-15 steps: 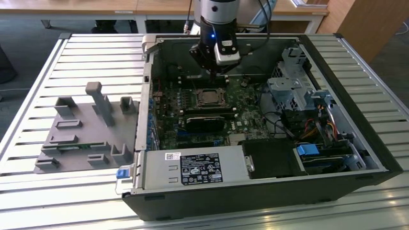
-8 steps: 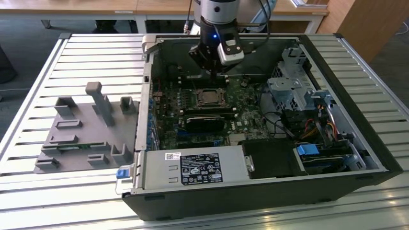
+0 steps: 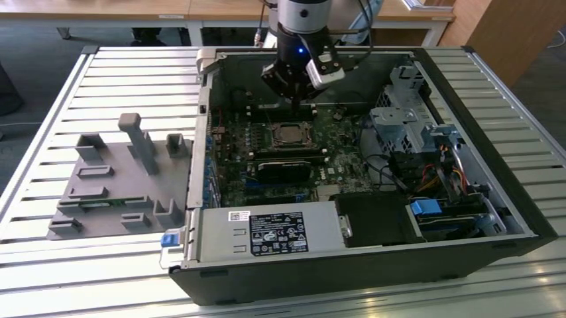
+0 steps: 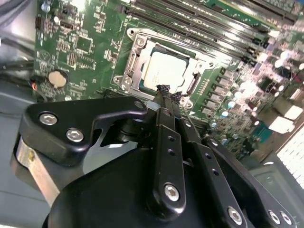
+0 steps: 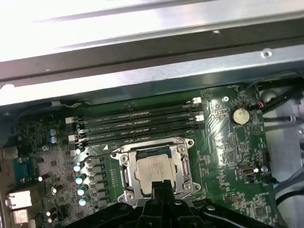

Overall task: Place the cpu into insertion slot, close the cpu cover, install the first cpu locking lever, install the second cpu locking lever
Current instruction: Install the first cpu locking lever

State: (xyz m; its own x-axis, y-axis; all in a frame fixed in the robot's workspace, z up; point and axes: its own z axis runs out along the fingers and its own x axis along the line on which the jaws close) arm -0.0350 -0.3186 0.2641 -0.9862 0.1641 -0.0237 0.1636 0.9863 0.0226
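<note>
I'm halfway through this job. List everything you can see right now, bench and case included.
table: 1, silvery, slatted, under everything
computer case: 1, black, open, on the table
fixture: 1, grey, on the table, exterior view's left of the case
power supply: 1, silver, inside the case
circuit board: 1, green, inside the case
heatsink block: 1, black, on the board
memory slots: 8, black, beside the insertion slot
coin cell: 1, silver, on the board
insertion slot: 1, dark, on the board
cpu: 1, pale silver, in the slot
cpu cover: 1, silvery, down around the cpu
arm: 1, above the case
hand: 1, black, shut, close to the cover's edge
</note>
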